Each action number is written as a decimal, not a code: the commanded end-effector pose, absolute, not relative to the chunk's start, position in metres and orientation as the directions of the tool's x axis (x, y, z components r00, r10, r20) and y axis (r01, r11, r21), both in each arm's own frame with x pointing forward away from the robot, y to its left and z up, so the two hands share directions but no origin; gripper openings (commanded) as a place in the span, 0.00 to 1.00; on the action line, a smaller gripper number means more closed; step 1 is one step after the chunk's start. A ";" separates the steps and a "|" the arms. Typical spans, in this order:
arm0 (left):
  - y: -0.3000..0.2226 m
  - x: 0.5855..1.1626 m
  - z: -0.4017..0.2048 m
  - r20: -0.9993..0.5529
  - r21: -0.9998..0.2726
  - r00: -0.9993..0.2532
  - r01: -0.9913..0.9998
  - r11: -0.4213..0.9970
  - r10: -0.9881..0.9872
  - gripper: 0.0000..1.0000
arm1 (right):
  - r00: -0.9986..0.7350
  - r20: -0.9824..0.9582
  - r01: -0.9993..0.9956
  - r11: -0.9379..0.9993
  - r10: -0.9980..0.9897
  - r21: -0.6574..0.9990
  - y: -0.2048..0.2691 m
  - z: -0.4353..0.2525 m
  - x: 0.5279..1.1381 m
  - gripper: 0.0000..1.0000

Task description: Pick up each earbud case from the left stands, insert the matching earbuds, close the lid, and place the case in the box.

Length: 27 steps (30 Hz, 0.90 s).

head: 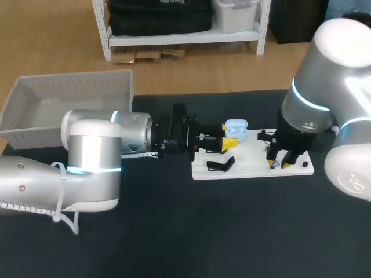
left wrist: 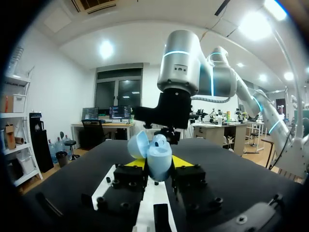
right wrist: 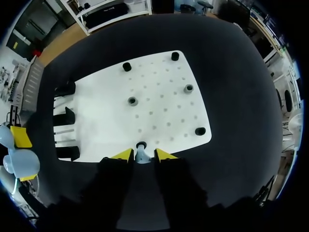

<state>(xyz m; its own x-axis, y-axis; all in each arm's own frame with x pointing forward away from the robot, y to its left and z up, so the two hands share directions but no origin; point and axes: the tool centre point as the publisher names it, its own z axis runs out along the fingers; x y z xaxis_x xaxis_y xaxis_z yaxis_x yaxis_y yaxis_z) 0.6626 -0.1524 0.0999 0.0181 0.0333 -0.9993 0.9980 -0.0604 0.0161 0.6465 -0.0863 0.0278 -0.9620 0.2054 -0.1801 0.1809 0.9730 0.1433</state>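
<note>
While the open blue earbud case (left wrist: pixel 157 157) is pinched in the left end effector (head: pixel 227 134) over the white board's (head: pixel 255 169) eleven o'clock edge, a black stand (head: pixel 221 166) lies at its seven o'clock and the box (head: pixel 69 92) well off at ten. The left arm (head: pixel 93 156) lies level above the counter (head: pixel 174 231). The right arm (head: pixel 313 98) drops steeply, its end effector (head: pixel 280 165) straddling an earbud (right wrist: pixel 142 154) at the case's four o'clock, though I cannot tell whether it grips.
</note>
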 end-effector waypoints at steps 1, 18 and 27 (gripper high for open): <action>-0.153 0.663 0.100 -0.999 0.016 0.018 0.998 -0.060 0.035 0.00 | -0.962 -0.179 0.183 0.973 0.207 0.143 -0.085 0.027 0.647 0.25; -0.153 0.663 0.100 -0.999 0.016 0.018 0.998 -0.060 0.035 0.00 | -0.961 -0.181 0.184 0.973 0.208 0.138 -0.086 0.028 0.646 0.00; -0.153 0.663 0.100 -0.999 0.016 0.018 0.998 -0.060 0.035 0.00 | -0.960 -0.192 0.181 0.974 0.205 0.135 -0.086 0.043 0.643 0.00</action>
